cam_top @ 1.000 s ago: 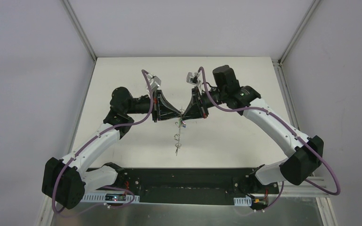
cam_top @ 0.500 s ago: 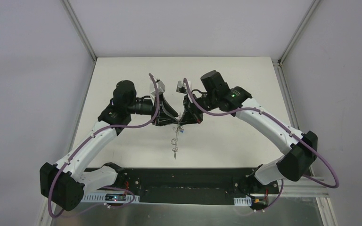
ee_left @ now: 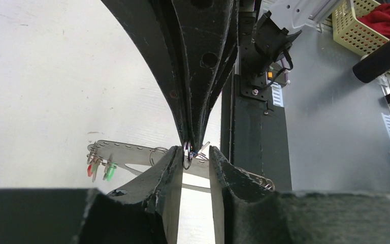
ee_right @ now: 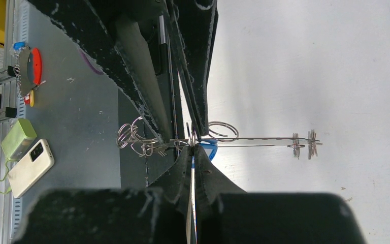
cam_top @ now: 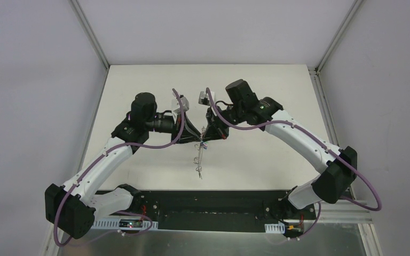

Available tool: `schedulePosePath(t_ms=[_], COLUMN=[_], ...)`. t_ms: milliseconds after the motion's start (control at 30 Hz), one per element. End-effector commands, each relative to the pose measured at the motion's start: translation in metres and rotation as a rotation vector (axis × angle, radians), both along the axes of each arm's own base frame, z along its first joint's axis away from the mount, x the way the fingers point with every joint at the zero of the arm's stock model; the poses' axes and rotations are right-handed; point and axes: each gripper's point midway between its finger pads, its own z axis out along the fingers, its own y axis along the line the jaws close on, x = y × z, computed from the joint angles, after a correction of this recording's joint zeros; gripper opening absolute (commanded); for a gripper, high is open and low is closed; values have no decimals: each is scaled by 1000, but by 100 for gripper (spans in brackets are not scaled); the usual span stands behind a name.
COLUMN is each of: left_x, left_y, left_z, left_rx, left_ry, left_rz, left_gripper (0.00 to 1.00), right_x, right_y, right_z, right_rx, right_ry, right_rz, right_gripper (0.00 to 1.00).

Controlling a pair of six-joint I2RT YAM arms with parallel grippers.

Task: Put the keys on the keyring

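Both grippers meet above the middle of the table. My right gripper [cam_top: 205,137] [ee_right: 192,146] is shut on a key with a blue tag [ee_right: 209,149], and a small ring [ee_left: 187,155] shows at its tips. My left gripper [cam_top: 195,136] [ee_left: 196,152] faces it, open, with its fingers on either side of those tips and the small ring close to the left finger [ee_left: 175,162]. The keyring [cam_top: 199,162] [ee_left: 127,152] [ee_right: 254,138], a long thin grey metal piece, hangs from the meeting point. It carries keys with a red tag [ee_left: 90,170] and a green tag [ee_left: 109,172].
A bunch of wire rings [ee_right: 134,137] dangles at the keyring's other end. The black base plate [cam_top: 208,202] runs along the near table edge. Off the table lie a phone [ee_right: 30,168], a green box [ee_right: 18,140] and a basket [ee_left: 345,23] holding red cloth.
The left gripper was shut a second ago and now stands open. Both grippers and the hanging keyring have shifted slightly toward the near edge, and the right wrist has turned.
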Motion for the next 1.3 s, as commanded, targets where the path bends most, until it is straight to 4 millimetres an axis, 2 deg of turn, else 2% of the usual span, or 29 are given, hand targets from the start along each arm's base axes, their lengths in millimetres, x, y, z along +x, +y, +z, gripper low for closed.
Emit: schedulePosePath(t_ms=[0,367,600,733,867,1100,1267], left_x=[-1,0,1,-1,-3,-9,-11], left_y=[-2,-5,-6,-6,-5,-5,-7], left_z=[6,4,4,7,10,31,46], left_rx=[-11,-10,-11,-19,-25,-91,-153], left_ry=[-54,-48,-45,-36,-31,-27,0], left_rz=[-17,-25,-29,-26,-27,-49,-55], left_gripper=[24,14,0,0,0,0,0], right_x=[-2,-3,-2,-2,-1,-1,-9], right_y=[7,8,9,8,4,-10,-15], right_z=[23,24,23,23,26,40,39], right_rx=[63,69,68,67,84,153,180], right_ry=[-34,-28,-28,-32,-35,-23,-11], right_rz=[33,39,37,34,30,28,62], right_gripper=[0,0,0,0,12,32,36])
